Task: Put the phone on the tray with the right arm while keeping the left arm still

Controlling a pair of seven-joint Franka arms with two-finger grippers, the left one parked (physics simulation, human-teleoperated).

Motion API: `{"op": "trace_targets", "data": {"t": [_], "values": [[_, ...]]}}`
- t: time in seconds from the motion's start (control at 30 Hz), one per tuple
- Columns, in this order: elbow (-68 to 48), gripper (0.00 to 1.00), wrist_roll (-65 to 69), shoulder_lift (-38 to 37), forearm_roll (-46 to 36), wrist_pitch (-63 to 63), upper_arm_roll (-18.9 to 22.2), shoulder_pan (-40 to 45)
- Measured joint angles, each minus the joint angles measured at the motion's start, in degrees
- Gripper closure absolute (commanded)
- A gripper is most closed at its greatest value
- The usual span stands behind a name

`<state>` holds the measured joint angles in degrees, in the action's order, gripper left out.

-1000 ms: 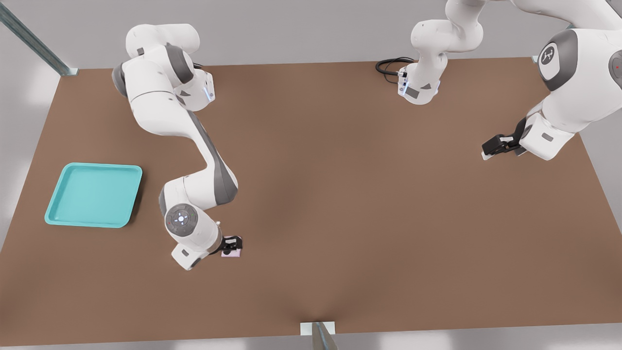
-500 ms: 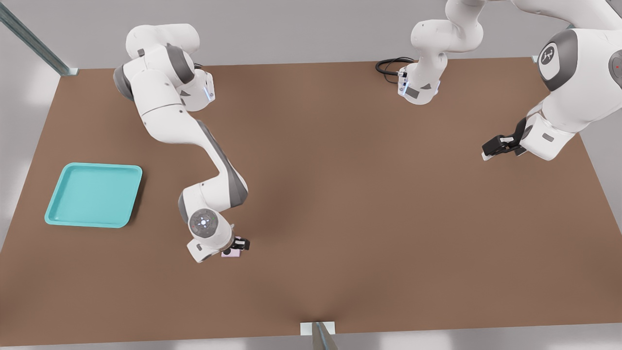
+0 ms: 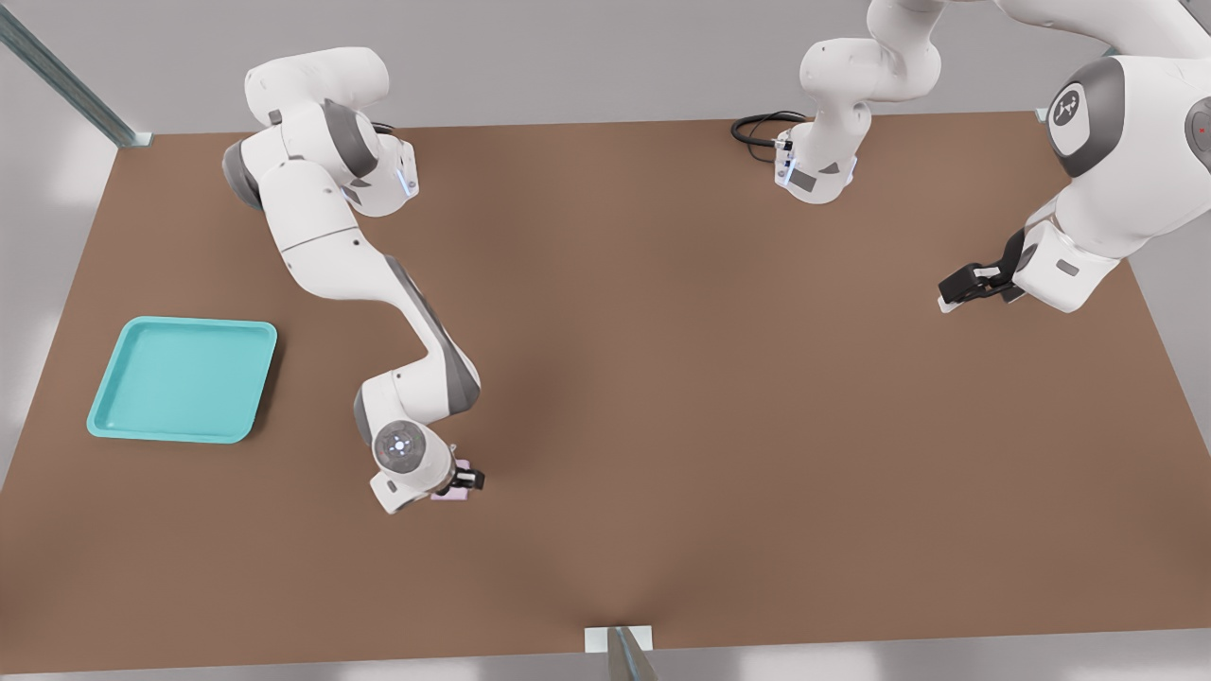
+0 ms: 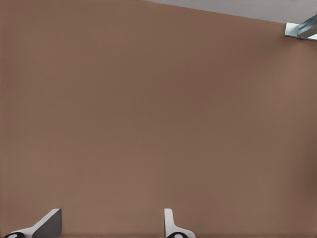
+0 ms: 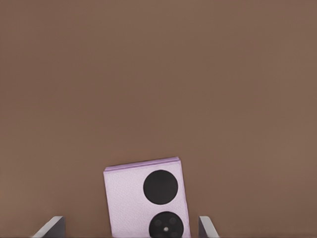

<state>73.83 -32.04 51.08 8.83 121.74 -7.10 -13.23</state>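
The phone lay flat on the brown table, its pale lilac face up and its two black lenses stacked along one edge. It had not been lifted: in the wrist view it rested on the table top with its edges square to the surface. The gripper stood directly over it, low to the table, near the front edge and a little toward the front view's left of the middle. Its two fingertips were spread wide, one on either side of the phone, with a clear gap between each tip and the phone's sides, so nothing was gripped yet. The phone sat between the tips, somewhat closer to one than to the other and turned slightly askew to them.

The tray sat well apart from the phone, farther toward the front view's left, and it held nothing.

By my reading, the task was at its early stage: the reach for the phone looked nearly complete, while the closing of the fingers, the lift, the carry across to the tray and the release all remained to be done.
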Motion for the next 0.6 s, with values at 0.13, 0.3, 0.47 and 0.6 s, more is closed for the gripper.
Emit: {"op": "trace_targets", "data": {"t": [0.13, 0.3, 0.47, 0.6], "values": [[1.48, 0.0, 0.93, 0.38, 0.01, 1.15, 0.12, 0.39], [2.31, 0.0, 2.17, 0.77, -0.03, 2.83, 0.38, 0.63], [3.78, 0.0, 3.96, 1.02, -0.06, 4.62, 0.67, 1.63], [4.25, 0.0, 5.32, 1.38, -0.16, 6.11, 0.68, 1.71]]}}
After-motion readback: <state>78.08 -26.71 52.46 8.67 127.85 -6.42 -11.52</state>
